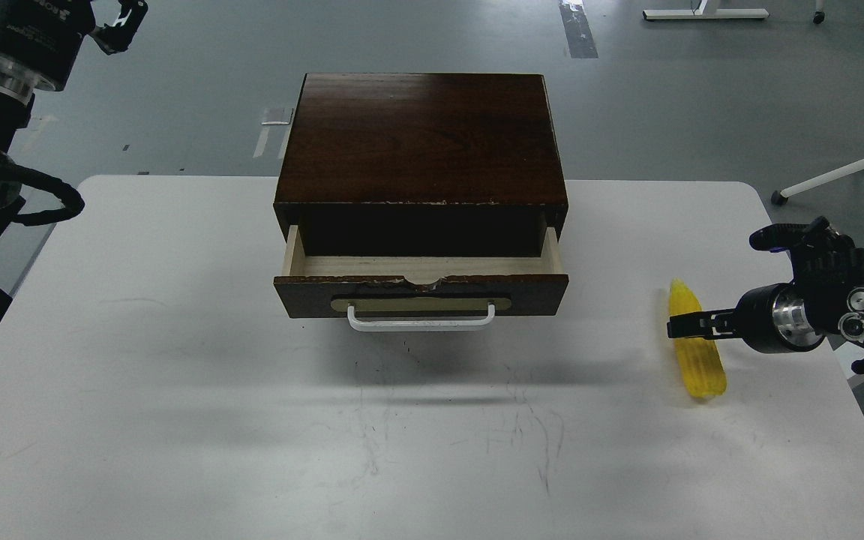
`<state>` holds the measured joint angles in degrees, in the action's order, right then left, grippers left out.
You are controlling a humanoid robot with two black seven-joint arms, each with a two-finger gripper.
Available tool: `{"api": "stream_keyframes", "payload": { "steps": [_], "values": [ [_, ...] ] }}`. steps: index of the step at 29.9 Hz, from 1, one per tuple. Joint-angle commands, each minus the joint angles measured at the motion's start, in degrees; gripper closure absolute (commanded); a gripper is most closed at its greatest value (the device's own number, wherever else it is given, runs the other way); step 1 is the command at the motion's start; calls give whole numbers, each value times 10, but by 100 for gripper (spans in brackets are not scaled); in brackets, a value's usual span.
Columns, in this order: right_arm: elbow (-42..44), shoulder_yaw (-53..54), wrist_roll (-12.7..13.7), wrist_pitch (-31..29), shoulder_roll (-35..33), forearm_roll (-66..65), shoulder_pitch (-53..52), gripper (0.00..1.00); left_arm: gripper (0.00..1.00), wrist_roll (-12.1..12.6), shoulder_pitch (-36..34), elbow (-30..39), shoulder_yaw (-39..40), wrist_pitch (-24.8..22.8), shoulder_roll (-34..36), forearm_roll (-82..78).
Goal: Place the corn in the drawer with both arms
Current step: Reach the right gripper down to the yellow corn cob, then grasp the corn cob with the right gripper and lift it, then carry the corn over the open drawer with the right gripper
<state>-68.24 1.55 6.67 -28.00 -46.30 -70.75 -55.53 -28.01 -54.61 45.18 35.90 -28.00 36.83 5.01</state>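
The yellow corn (696, 364) lies on the white table (177, 375) at the right, its pointed end facing away from me. My right gripper (683, 328) comes in from the right and sits across the corn's upper half. It is seen edge-on, so I cannot tell whether it is open or touching the corn. The dark box (421, 139) stands at the table's back middle. Its drawer (421, 294), with a white bar handle (421, 322), is pulled partly out and shows an empty pale interior. My left gripper (124, 19) is raised at the top left, far from the box.
A white chair base (837, 176) stands on the grey floor beyond the table's right edge. The table's right edge runs close to my right arm. Black cables (42, 199) loop from my left arm over the table's back left corner.
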Motion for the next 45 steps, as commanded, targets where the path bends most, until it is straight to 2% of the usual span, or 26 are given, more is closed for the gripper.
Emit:
{"api": "stream_keyframes", "payload": {
  "steps": [1, 5, 7, 10, 13, 14, 18, 22, 30, 32, 34, 36, 45],
  "values": [
    [7, 0, 0, 0, 13, 0, 9, 34, 2, 0, -1, -1, 0, 0, 0, -1],
    [10, 0, 26, 0, 23, -1, 10, 48, 2, 0, 0, -3, 0, 0, 0, -1],
    [12, 0, 28, 0, 24, 0, 10, 51, 2, 0, 2, -3, 0, 0, 0, -1],
    [12, 0, 30, 0, 24, 0, 10, 70, 2, 0, 3, -3, 0, 0, 0, -1],
    [11, 0, 31, 0, 24, 3, 9, 79, 2, 0, 4, -3, 0, 0, 0, -1],
    [11, 1, 31, 0, 22, 3, 5, 85, 2, 0, 4, -3, 0, 0, 1, -1],
    [1, 5, 29, 0, 5, 7, -34, 96, 2, 0, 4, -3, 0, 0, 6, -1],
    [-15, 4, 27, 0, -40, 7, -126, 98, 2, 0, 5, -7, 0, 0, 8, -1],
    [-43, 3, 23, 0, -38, 1, -285, 100, 2, 0, 8, -55, -12, 0, -11, -3],
    [-56, 2, 23, 0, -33, 0, -310, 100, 2, 8, 9, -62, -13, 0, -13, -4],
    [-72, 2, 23, 0, 4, -8, -349, 100, 2, 36, 14, -82, -15, 0, -15, -4],
    [-85, 2, 22, 0, 30, -17, -374, 100, 2, 51, 17, -90, -15, 0, -16, -4],
    [-116, 2, -20, 0, 142, -25, -433, 100, 2, 53, 30, -91, -16, 0, -24, -7]
  ]
}}
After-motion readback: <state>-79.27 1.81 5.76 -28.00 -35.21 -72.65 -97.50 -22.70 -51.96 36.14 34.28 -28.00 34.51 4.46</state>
